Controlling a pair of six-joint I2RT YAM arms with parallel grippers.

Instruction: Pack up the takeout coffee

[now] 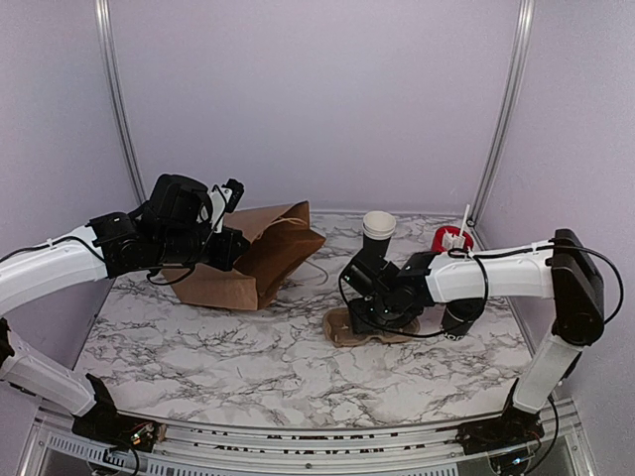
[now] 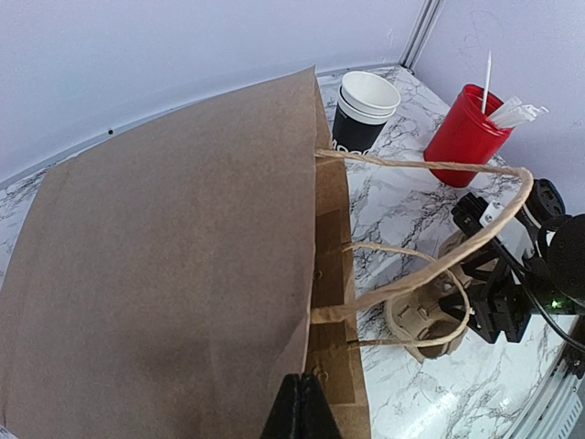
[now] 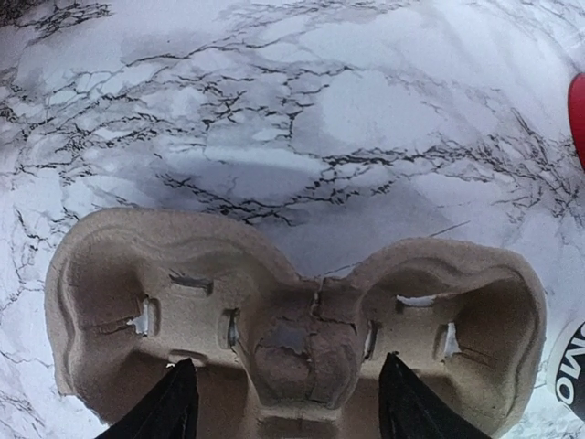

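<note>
Right pincer point(image 3: 288, 366) hangs partly spread above the table point(image 1: 248, 357). Its 2 fingers sit astride the middle ridge of the cup carrier, gripping nothing that I can see. Left pincer point(image 2: 300, 407) is pinched tight on the rim of the paper bag point(image 1: 268, 258). That bag lies on its side well off to the right pincer's left, mouth turned toward it. Cup carrier point(image 3: 292, 274) runs crosswise beneath the right pincer, 1 well out to either side. Takeout coffee point(image 1: 461, 319) sits just past the carrier's right-hand end, close on the right pincer's right and mostly hidden under that arm. The right arm is plainly the nearer, and I'd judge a short sideways shift would reach it.
</note>
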